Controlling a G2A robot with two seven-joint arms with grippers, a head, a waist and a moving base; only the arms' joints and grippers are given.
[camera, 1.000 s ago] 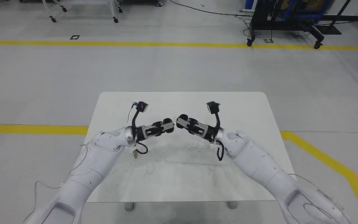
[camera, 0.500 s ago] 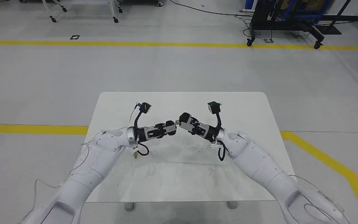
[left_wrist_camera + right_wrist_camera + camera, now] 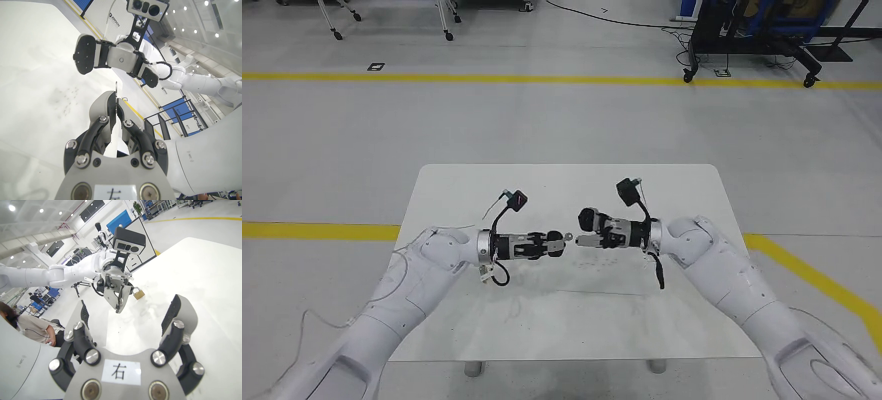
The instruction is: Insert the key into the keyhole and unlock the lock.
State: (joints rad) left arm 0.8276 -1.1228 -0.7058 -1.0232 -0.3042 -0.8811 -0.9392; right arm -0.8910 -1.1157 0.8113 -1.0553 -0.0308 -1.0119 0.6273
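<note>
Pulled apart since last frame: your left gripper [image 3: 115, 103] pinches the key [image 3: 116, 88], right gripper [image 3: 130, 308] gapes empty. Lock [image 3: 139, 294] looks rigid, slick; grip its brass body.

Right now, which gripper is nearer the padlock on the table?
Left. The padlock lies on the table just behind the left gripper, which is shut on the key. The right gripper, open, faces the left one from the far side, farther off.

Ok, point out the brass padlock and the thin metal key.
brass padlock [image 3: 139, 295]: right wrist view, on its brass body.
thin metal key [image 3: 116, 88]: left wrist view, on its exposed edge.
</note>
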